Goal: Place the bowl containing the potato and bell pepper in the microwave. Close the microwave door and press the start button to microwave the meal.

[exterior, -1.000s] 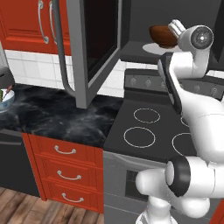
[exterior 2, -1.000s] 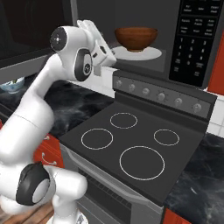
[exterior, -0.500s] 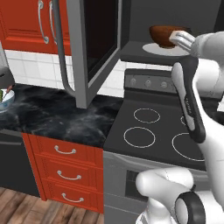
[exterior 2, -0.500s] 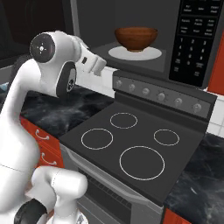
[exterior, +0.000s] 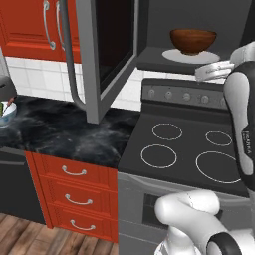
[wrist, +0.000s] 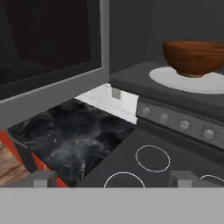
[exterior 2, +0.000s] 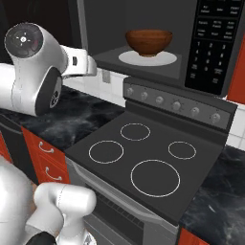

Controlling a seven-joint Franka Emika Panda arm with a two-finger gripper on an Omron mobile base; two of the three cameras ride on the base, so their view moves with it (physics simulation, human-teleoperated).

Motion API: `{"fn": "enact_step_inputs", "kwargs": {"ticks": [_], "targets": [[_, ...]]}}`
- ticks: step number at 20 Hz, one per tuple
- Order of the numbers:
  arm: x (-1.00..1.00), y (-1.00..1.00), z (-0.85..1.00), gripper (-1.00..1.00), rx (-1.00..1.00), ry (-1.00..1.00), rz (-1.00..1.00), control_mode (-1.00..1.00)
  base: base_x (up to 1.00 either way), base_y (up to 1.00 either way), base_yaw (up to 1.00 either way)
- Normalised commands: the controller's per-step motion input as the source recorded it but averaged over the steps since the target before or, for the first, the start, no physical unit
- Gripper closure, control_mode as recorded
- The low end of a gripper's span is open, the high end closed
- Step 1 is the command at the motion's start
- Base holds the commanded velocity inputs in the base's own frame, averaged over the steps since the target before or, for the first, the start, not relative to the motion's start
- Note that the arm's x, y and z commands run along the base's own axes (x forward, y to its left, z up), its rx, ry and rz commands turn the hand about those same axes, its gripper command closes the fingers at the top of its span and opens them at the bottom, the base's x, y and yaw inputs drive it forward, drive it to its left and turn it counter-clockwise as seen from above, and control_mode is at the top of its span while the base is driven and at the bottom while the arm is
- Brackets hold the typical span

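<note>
Wooden bowl sits inside the microwave; gripper, fingers apart, has pulled back.

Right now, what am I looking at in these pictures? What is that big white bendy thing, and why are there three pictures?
The big white thing is a robot arm, like a long bendy elbow, standing in a pretend computer kitchen. Two cameras ride behind it, one to its left and one to its right, so two of the pictures show the same kitchen from two sides. The third camera sits on its hand, the gripper, and looks where the hand points. Its two little fingertips are apart and hold nothing.

The brown wooden bowl already sits on the white plate inside the microwave. You cannot see what is inside the bowl from here. The microwave door hangs wide open. Below is the black stove with ring burners, and beside it a dark marble counter over red drawers.
</note>
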Motion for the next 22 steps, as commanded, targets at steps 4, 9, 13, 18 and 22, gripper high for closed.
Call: {"fn": "enact_step_inputs", "kwargs": {"ticks": [4, 9, 13, 18, 22], "targets": [[-0.66, 0.6, 0.0, -1.0, -0.61, 0.2, 0.18, -1.0, 0.0, 0.0, 0.0], [-0.14, 0.86, -0.15, -1.0, -0.57, 0.03, 0.03, -1.0, 0.0, 0.0, 0.0], [0.0, 0.99, -0.17, -1.0, -0.5, -0.07, 0.0, -1.0, 0.0, 0.0, 0.0], [-0.02, 0.93, -0.08, -1.0, -0.44, -0.03, 0.0, -1.0, 0.0, 0.0, 0.0], [0.0, 1.0, -0.03, -1.0, -0.38, -0.01, -0.03, -1.0, 0.0, 0.0, 0.0]]}}
